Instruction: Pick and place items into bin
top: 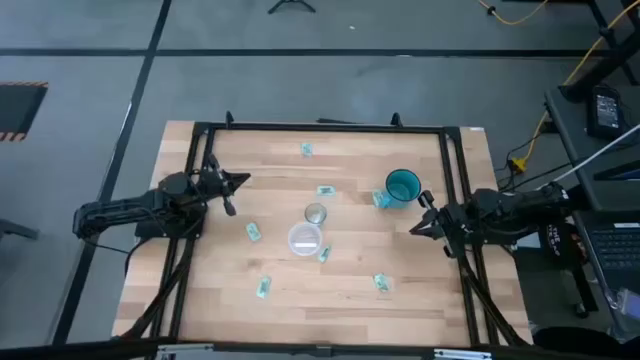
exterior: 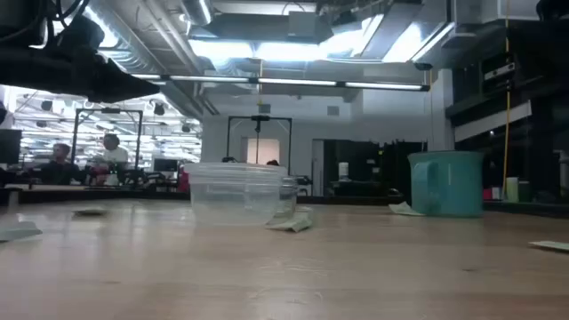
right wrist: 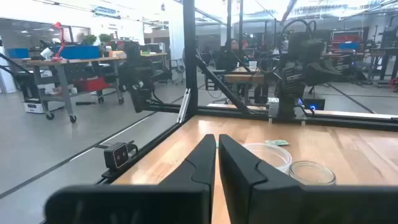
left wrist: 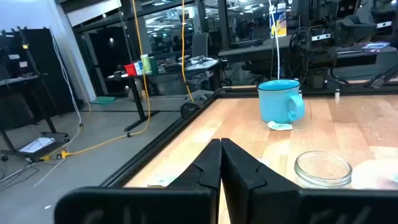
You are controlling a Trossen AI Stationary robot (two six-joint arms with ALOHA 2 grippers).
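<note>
Left gripper [top: 240,181]: fingers pressed together, empty, at the table's left edge.
Right gripper [top: 413,229]: closed, empty, right side near the mug [top: 402,186].
Packets [top: 254,232]: scattered around the clear bin [top: 305,240] mid-table.

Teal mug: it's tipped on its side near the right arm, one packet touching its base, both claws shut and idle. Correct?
Not quite. The teal mug stands upright, as the low view shows. The packet does lie against its base, and the left claw and right claw are shut.
</note>
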